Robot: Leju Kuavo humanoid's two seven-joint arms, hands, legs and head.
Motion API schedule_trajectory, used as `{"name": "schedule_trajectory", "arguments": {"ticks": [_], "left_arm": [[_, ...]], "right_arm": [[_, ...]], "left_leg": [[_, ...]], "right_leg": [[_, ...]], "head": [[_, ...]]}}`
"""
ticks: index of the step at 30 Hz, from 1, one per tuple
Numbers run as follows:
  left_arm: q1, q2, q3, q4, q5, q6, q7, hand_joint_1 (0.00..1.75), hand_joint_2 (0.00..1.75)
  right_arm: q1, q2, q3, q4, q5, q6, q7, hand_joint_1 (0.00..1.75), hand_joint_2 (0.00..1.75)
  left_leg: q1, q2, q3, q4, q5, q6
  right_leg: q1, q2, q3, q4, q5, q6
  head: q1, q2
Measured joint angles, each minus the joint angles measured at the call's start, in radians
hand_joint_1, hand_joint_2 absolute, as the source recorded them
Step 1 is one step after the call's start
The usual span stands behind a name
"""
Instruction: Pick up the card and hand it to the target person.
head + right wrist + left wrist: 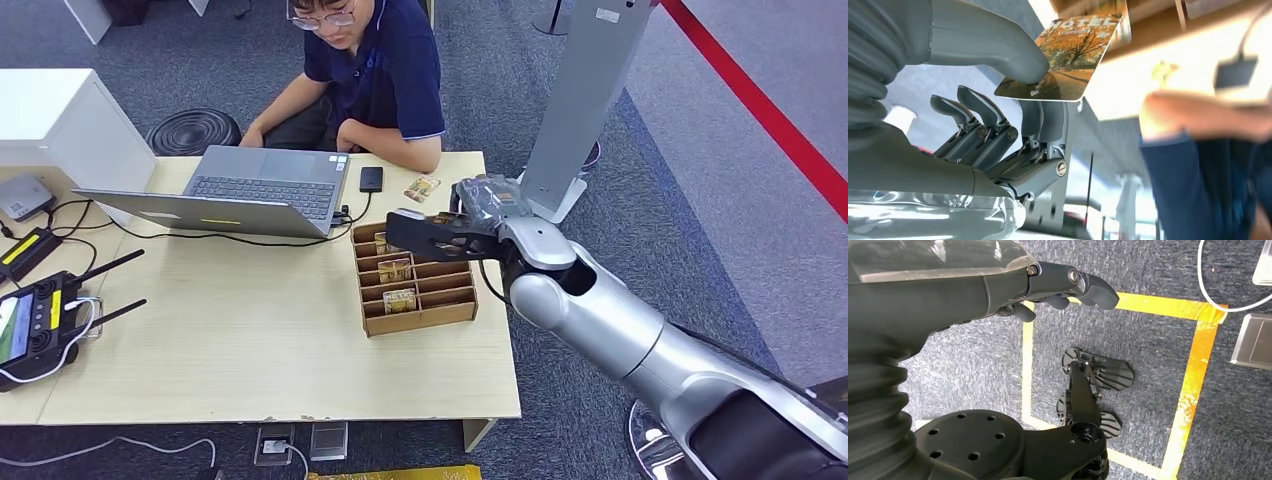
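Fingers (1048, 120) and thick grey thumb of the right hand (1013, 120) pinch a hotel card (1068, 60) by its corner, the card printed with an autumn tree scene and held up over the far end of the wooden slotted card box (415, 280) on the bench (250, 340). Across the bench a person (375, 70) in a dark blue shirt sits leaning on one forearm beside an open laptop (250, 190) and a small black box cabled to it. Down by the robot's side, the left hand (1048, 287) hangs over grey carpet marked with yellow tape (1193, 375), its fingers loosely curled and holding nothing.
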Motion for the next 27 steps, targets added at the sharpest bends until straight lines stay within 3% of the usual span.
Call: {"name": "schedule_trajectory", "arguments": {"ticks": [6,13,18,27], "left_arm": [[0.000,0.000,-0.012,0.000,0.002,-0.009,-0.007,0.00,1.75],[-0.004,-0.001,-0.034,0.000,0.002,-0.018,-0.025,0.00,1.75],[-0.011,-0.003,-0.050,0.000,0.008,-0.017,-0.026,0.00,1.75],[-0.016,-0.004,-0.069,0.000,0.024,-0.010,-0.026,0.00,1.75]], "right_arm": [[0.024,-0.013,-0.038,-0.098,0.146,-0.121,-0.083,1.75,1.75],[0.064,0.003,-0.074,-0.072,0.271,-0.432,-0.291,1.75,1.75],[0.072,0.028,-0.095,0.020,0.346,-0.624,-0.363,1.75,1.75],[0.072,0.072,-0.112,0.163,0.347,-0.683,-0.393,1.75,1.75]], "left_leg": [[0.000,0.000,0.000,0.000,0.000,0.000],[0.000,0.000,-0.001,0.000,0.000,0.000],[0.000,0.000,-0.001,0.000,0.000,0.000],[0.000,0.000,-0.001,0.000,0.000,0.000]], "right_leg": [[0.000,0.000,0.000,0.000,0.000,0.000],[0.000,0.000,0.000,0.000,0.000,0.000],[0.000,0.000,0.000,0.000,0.000,0.000],[0.000,0.000,0.000,0.000,0.000,0.000]], "head": [[0.000,0.000],[0.000,0.000],[0.000,0.000],[0.000,0.000]]}}
